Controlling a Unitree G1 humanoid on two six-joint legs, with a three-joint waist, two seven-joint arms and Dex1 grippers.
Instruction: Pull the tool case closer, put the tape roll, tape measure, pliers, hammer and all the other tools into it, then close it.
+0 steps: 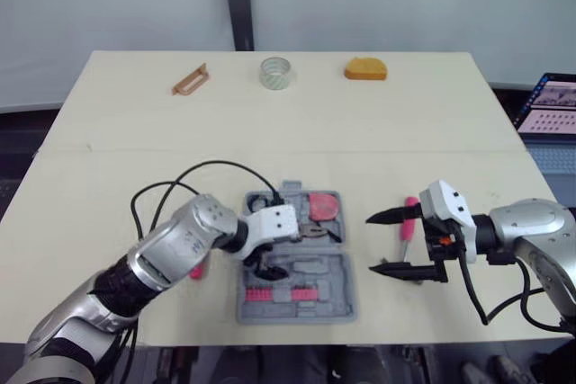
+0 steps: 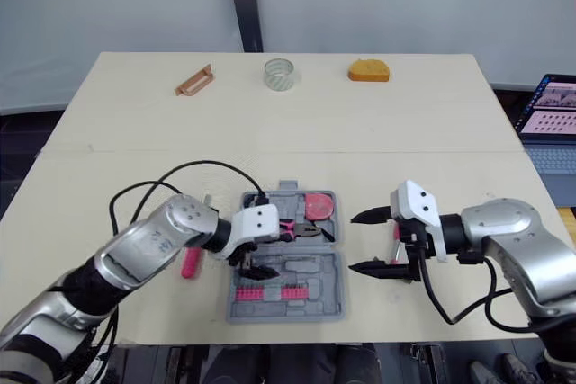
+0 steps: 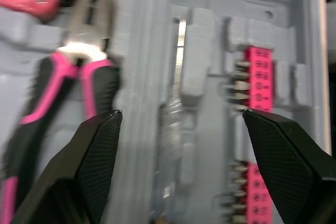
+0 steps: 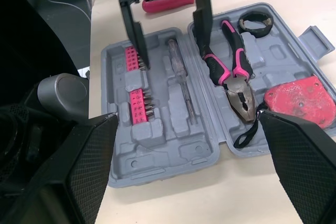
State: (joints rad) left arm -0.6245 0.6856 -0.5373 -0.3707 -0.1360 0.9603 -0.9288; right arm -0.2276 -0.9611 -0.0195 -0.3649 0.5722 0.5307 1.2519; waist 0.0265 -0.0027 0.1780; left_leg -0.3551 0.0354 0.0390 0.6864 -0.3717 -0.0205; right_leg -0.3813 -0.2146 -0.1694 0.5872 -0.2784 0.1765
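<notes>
Pliers [image 4: 231, 77] lie in the far half of the open tool case [image 4: 168, 153], which sits centre at the near edge of the desk [image 1: 108, 177]. The left gripper [image 3: 181, 119] hangs over the case, its jaws spread wide and empty, one on either side of the hinge ridge. The right gripper [image 1: 371, 244] is just right of the case, jaws wide apart and holding nothing, with a pink-handled hammer [image 1: 410, 213] lying close by them. That hammer looks like the next pick. The jaws should come down across the handle, not the thin shaft, and close squarely. A pink screwdriver [image 2: 189, 263] lies near the case's left side. The tape roll [image 1: 276, 73] and an orange tool [image 1: 365, 69] sit near the far edge, well apart from the case. Bare desk lies between for reaching, but the near edge leaves little margin.
</notes>
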